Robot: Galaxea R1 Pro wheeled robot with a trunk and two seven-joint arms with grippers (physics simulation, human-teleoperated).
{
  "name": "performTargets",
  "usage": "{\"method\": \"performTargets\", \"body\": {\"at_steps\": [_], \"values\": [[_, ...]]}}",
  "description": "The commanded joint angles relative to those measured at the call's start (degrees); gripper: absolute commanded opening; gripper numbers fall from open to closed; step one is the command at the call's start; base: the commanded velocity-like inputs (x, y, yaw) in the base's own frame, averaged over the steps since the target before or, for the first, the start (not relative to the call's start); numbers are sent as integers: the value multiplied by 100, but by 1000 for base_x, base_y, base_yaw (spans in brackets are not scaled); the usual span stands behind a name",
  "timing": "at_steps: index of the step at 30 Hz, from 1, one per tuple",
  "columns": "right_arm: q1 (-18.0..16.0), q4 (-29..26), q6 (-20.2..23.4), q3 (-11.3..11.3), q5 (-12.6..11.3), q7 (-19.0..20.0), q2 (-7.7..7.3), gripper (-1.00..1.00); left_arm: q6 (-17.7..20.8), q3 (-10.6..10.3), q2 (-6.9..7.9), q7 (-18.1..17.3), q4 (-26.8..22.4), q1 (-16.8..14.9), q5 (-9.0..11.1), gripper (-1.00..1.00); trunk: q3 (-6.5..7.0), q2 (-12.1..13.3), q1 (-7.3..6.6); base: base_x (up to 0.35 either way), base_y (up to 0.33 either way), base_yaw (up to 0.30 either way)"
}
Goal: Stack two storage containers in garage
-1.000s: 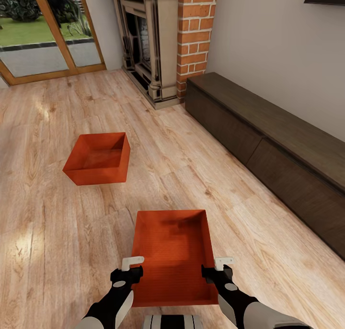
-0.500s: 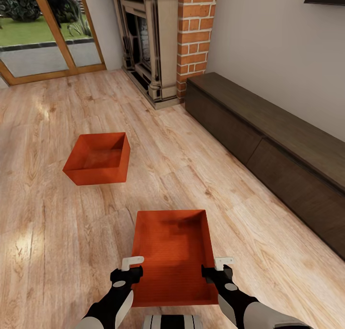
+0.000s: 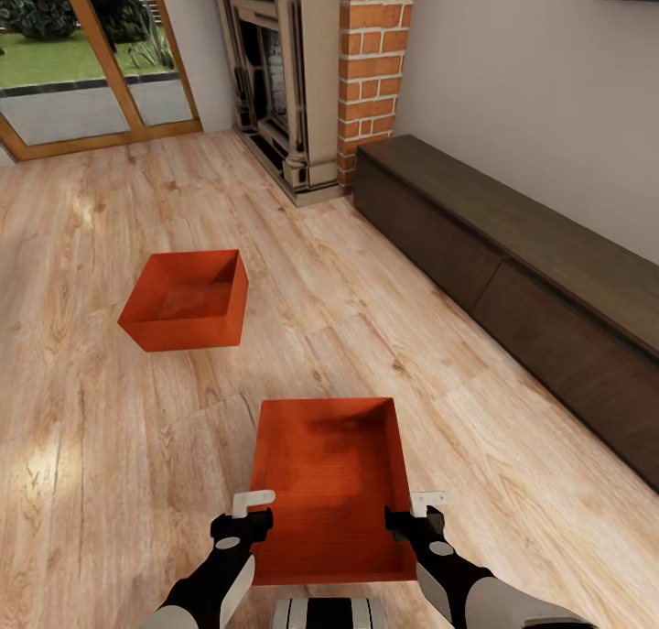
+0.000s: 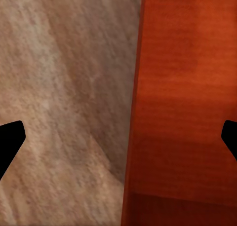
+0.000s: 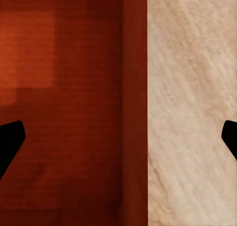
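Both grippers, left (image 3: 254, 508) and right (image 3: 412, 510), spread wide, straddle the side walls of the nearer storage container (image 3: 331, 482) at lower centre. It sits on the light wood plank floor (image 3: 82, 428). The second storage container (image 3: 188, 299) lies left of centre, well apart, before the brick fireplace (image 3: 311, 70).

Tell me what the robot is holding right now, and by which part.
Nothing is clamped yet: each open end effector, left and right, straddles a side wall of the near storage container.

brick fireplace (image 3: 311, 80), dark low cabinet (image 3: 513, 272), glazed wooden doors (image 3: 82, 61)
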Motion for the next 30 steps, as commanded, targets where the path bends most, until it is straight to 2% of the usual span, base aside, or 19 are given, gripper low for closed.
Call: {"method": "performTargets", "body": {"at_steps": [1, 30], "values": [[-3, 6, -11, 5, 35, -34, 2, 100, 2, 18, -4, 9, -3, -1, -14, 100, -3, -1, -1, 0, 0, 0], [-3, 6, -11, 5, 35, -32, -29, 100, -1, 24, -4, 10, -12, 1, -14, 100, -3, -1, -1, 0, 0, 0]]}}
